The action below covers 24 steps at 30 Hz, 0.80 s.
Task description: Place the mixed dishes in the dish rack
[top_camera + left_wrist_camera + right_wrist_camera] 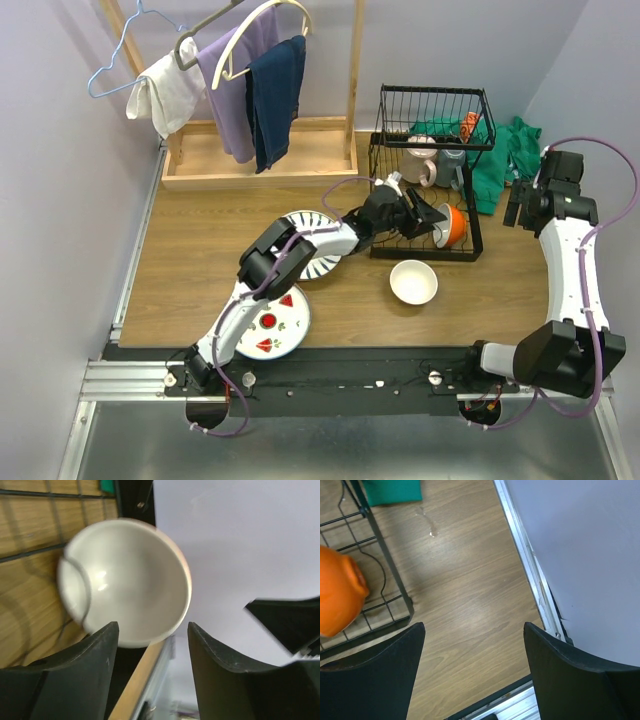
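The black wire dish rack [430, 150] stands at the back right. An orange bowl [452, 226] with a white inside lies on its side in the lower tier; it also shows in the left wrist view [125, 582] and the right wrist view [337, 597]. My left gripper [428, 218] is open right beside it, fingers [90, 670] apart and off the bowl. A pale mug [428, 168] sits in the rack. A blue-striped plate [318, 262] lies under my left arm, and a red-fruit plate [272, 323] sits nearer. My right gripper [515, 205] is open and empty, right of the rack.
A small bowl [413, 281] showing a white inside sits on the table in front of the rack. A green cloth [500, 160] lies behind and beside the rack. A wooden clothes stand [250, 150] with hung garments is at the back left. Rack bars [385, 565] lie left of my right gripper.
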Tool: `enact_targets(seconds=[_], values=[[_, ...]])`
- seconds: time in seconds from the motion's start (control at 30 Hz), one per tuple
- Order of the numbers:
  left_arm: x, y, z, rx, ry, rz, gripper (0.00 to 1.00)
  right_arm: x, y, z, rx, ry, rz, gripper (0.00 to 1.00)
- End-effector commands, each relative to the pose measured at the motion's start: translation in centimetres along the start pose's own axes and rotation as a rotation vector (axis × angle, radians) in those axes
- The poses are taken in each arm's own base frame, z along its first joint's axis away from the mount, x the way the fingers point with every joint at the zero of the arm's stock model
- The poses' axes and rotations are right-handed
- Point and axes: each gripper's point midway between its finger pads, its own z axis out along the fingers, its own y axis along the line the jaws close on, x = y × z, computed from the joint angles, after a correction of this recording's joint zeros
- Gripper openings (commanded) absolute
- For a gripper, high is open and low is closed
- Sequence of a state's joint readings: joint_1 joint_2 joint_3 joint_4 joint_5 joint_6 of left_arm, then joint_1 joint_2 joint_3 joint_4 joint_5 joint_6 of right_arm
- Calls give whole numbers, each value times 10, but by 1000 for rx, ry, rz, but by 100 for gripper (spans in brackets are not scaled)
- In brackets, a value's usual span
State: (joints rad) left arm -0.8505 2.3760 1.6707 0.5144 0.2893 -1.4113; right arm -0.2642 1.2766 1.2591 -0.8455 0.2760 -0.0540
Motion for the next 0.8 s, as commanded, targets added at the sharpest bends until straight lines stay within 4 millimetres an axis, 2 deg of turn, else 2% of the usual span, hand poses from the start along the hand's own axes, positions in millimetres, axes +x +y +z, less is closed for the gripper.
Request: enact_targets(seconds=[0.0, 0.03, 0.07, 0.1, 0.17, 0.2, 0.27, 0.3, 0.33, 0.37, 0.4, 0.43, 0.47, 0.5, 0.53, 0.57, 0.6, 0.63, 0.7, 0.77], values=[[-20, -23, -51, -29, 11, 227, 67, 1, 7, -11, -67, -18, 9, 87], [-22, -16, -60, -60, 20, 244, 67, 1, 10, -12, -87, -22, 11, 87], [-25, -1, -72, -101, 28, 258, 67, 0, 12, -12, -97, -28, 14, 87], [-27, -14, -86, -82, 35, 325, 67, 0, 13, -14, -108, -38, 14, 88], [-20, -12, -104, -84, 90, 419, 67, -5, 18, -17, -141, -73, 20, 88], [-11, -31, -117, -16, 148, 574, 67, -6, 19, -18, -148, -85, 19, 88], [11, -44, -131, 60, 267, 733, 68, -7, 24, -23, -180, -119, 18, 88], [28, -52, -139, 101, 341, 844, 71, -6, 27, -24, -200, -124, 10, 88], [47, -30, -155, 79, 481, 989, 76, -3, 31, -25, -220, -128, 2, 88], [53, -31, -160, 90, 525, 1096, 76, -5, 35, -30, -253, -152, -7, 88], [69, -32, -168, 99, 577, 1174, 76, -4, 41, -33, -294, -163, -33, 87], [75, -22, -179, 78, 630, 1237, 75, -3, 44, -35, -312, -171, -46, 88], [80, -11, -184, 114, 667, 1378, 75, 0, 48, -38, -340, -175, -62, 88], [86, -19, -191, 140, 669, 1459, 73, 2, 47, -39, -342, -176, -87, 88], [102, -13, -196, 153, 719, 1532, 72, 3, 47, -40, -341, -177, -99, 88], [105, -9, -198, 180, 746, 1649, 71, 6, 44, -38, -325, -164, -107, 89], [110, -9, -199, 196, 765, 1697, 70, 7, 42, -39, -317, -167, -112, 91], [123, -6, -201, 214, 803, 1728, 69, 8, 40, -39, -305, -162, -110, 91], [126, -1, -195, 214, 826, 1798, 68, 8, 36, -43, -289, -171, -102, 98], [134, -5, -186, 224, 815, 1835, 68, 5, 35, -49, -289, -194, -95, 100]])
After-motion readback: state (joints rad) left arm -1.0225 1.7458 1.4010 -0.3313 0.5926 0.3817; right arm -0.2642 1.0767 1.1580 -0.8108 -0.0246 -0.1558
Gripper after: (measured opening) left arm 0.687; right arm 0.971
